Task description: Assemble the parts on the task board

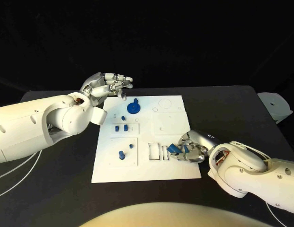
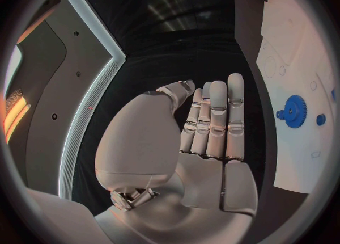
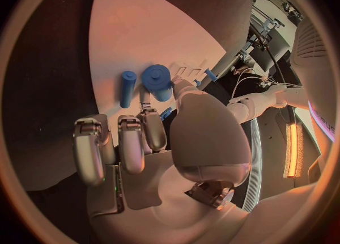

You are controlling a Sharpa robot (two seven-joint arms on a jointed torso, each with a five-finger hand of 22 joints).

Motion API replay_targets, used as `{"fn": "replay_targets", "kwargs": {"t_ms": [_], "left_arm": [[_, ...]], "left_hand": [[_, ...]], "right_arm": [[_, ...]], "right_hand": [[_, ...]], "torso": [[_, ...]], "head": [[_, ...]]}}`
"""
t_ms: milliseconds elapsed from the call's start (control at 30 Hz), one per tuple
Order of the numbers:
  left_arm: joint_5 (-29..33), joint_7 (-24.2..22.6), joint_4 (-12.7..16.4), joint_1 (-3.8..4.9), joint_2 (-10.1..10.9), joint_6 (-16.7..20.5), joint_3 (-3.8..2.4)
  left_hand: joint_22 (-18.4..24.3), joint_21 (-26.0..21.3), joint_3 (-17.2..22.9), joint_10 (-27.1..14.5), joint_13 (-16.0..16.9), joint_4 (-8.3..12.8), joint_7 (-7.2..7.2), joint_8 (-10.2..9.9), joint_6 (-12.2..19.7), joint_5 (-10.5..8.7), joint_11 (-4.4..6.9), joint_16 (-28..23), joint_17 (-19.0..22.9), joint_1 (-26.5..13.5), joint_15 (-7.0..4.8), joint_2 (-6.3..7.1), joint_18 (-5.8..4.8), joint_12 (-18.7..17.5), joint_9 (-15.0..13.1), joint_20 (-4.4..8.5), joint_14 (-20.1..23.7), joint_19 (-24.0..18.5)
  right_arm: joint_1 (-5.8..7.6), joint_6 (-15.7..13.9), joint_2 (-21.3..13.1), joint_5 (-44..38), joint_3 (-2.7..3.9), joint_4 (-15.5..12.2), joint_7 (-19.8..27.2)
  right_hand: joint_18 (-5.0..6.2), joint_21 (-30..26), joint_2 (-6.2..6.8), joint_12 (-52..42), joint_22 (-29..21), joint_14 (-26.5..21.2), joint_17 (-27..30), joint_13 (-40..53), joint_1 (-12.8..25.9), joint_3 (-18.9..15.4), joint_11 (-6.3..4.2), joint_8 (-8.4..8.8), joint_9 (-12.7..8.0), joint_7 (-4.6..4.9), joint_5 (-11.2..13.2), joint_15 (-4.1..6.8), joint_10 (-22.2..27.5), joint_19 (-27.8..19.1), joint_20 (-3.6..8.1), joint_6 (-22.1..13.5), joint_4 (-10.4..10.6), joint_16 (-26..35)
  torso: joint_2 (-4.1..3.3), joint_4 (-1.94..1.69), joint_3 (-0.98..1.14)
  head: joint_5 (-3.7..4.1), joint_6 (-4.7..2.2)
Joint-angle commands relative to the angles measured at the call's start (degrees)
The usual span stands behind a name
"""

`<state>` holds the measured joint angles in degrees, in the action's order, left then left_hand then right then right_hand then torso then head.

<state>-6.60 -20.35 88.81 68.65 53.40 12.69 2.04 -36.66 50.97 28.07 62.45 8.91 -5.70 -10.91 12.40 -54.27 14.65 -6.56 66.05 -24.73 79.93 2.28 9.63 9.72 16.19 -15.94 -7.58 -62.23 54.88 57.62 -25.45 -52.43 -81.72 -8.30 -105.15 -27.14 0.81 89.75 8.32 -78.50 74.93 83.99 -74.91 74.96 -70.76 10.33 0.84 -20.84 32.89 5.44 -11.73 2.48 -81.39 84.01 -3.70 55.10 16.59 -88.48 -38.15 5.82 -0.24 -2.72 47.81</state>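
We see the board [image 1: 147, 163] lying in the middle of the black table [image 1: 58, 189], with blue parts spread across it. Near its far end sits a blue gear [image 1: 134, 107], which in the left wrist view appears as a toothed wheel [image 2: 292, 110] flat on the white surface, a small blue peg [image 2: 321, 119] just beside it. Further down the board's left side, two short blue pegs [image 1: 122, 127] stand side by side in a square recess, and another blue peg [image 1: 122, 154] stands in the recess below that.

Our left hand [image 1: 107, 86] hovers over the far left corner of the board, clear of the gear. In its wrist view the fingers [image 2: 216, 120] lie straight and close together with the thumb folded across the palm, and nothing is held (the palm is plainly bare).

Our right hand [image 1: 191, 147] rests at the board's right edge, near the slotted recesses [image 1: 159, 151]. Its fingers [image 3: 131, 142] curl in, and a blue part [image 1: 174, 149] shows at the fingertips; in the right wrist view a wide blue cylinder [image 3: 167, 112] is pinched between thumb and finger. Just beyond those fingers, a narrower blue cylinder [image 3: 127, 88] is on the board.
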Motion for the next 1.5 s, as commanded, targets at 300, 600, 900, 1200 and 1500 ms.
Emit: {"fn": "replay_targets", "kwargs": {"t_ms": [300, 600, 900, 1200, 1500], "left_arm": [[0.3, -0.4, 0.1, 0.03, -0.1, -0.5, -0.03], [0.5, -0.4, 0.0, 0.02, -0.3, -0.7, -0.03], [0.8, -0.4, -0.2, 0.02, -0.7, -0.8, -0.03], [0.8, -0.3, -0.1, 0.02, -0.7, -0.8, -0.03], [0.8, -0.3, -0.1, 0.02, -0.6, -0.8, -0.03]], "left_hand": [[0.1, -0.4, -0.1, -0.5, 0.1, -0.4, 0.06, 0.2, 0.5, 0.18, -0.11, -0.1, 0.1, -0.4, 0.17, -0.52, 0.82, 0.4, 0.1, -0.16, 0.1, 0.4], [0.1, -0.4, -0.1, -0.5, 0.1, -0.4, 0.06, 0.2, 0.5, 0.18, -0.11, -0.1, 0.1, -0.4, 0.17, -0.52, 0.82, 0.4, 0.1, -0.16, 0.1, 0.4], [0.1, -0.4, -0.1, -0.5, 0.1, -0.4, 0.06, 0.2, 0.5, 0.18, -0.11, -0.1, 0.1, -0.4, 0.17, -0.52, 0.82, 0.4, 0.1, -0.16, 0.1, 0.4], [0.1, -0.4, -0.1, -0.5, 0.1, -0.4, 0.06, 0.2, 0.5, 0.18, -0.11, -0.1, 0.1, -0.4, 0.17, -0.52, 0.82, 0.4, 0.1, -0.16, 0.1, 0.4], [0.1, -0.4, -0.1, -0.5, 0.1, -0.4, 0.06, 0.2, 0.5, 0.18, -0.11, -0.1, 0.1, -0.4, 0.17, -0.52, 0.82, 0.4, 0.1, -0.16, 0.1, 0.4]], "right_arm": [[1.14, -8.5, -1.2, 0.8, 0.36, -4.4, 1.2], [2.40, -5.1, 1.4, 3.3, 0.49, -4.2, 2.4], [2.08, -0.2, 5.2, 5.0, 0.46, -1.4, 2.6], [2.03, 2.4, 7.0, 4.6, 0.36, 0.3, 1.1], [2.03, 3.8, 7.7, 3.0, 0.32, 1.2, -0.5]], "right_hand": [[-0.81, 0.2, -1.66, -1.5, 15.1, 5.3, -11.7, 4.9, -2.0, 1.2, -0.86, -1.85, 1.1, -1.23, -2.6, 1.19, -1.6, 6.0, 1.20, 2.1, 0.0, -0.4], [-0.81, 0.2, -2.62, -2.3, 15.1, 5.3, -11.8, 5.8, -0.5, 1.4, -1.32, -2.54, 1.5, -1.73, -2.4, 1.60, -2.4, 6.0, 1.59, 3.0, 0.1, -0.4], [-0.81, 0.2, -3.01, -3.2, 15.1, 5.4, -11.8, 6.9, 1.3, 1.1, -1.64, -3.24, 1.8, -2.11, -2.0, 1.88, -3.2, 6.0, 1.86, 3.8, 0.1, -0.4], [-0.81, 0.2, -3.50, -5.0, 15.1, 5.4, -11.9, 8.8, 3.6, 0.7, -2.12, -4.48, 2.5, -2.66, -1.5, 2.30, -4.5, 6.0, 2.24, 4.7, 0.2, -0.5], [-0.81, 0.2, -4.11, -6.0, 15.1, 5.5, -12.3, 9.9, 5.9, 0.3, -2.38, -5.29, 2.9, -2.94, -1.3, 2.54, -5.2, 6.0, 2.48, 5.0, 0.2, -0.6]], "torso": [[0.12, -0.03, 0.09], [0.13, -0.12, 0.12], [0.15, -0.43, 0.09], [0.11, -0.35, 0.22], [0.14, -0.52, 0.25]], "head": [[-0.08, 0.04], [-0.08, -0.04], [-0.24, -0.02], [-0.47, 0.20], [-0.56, 0.52]]}}
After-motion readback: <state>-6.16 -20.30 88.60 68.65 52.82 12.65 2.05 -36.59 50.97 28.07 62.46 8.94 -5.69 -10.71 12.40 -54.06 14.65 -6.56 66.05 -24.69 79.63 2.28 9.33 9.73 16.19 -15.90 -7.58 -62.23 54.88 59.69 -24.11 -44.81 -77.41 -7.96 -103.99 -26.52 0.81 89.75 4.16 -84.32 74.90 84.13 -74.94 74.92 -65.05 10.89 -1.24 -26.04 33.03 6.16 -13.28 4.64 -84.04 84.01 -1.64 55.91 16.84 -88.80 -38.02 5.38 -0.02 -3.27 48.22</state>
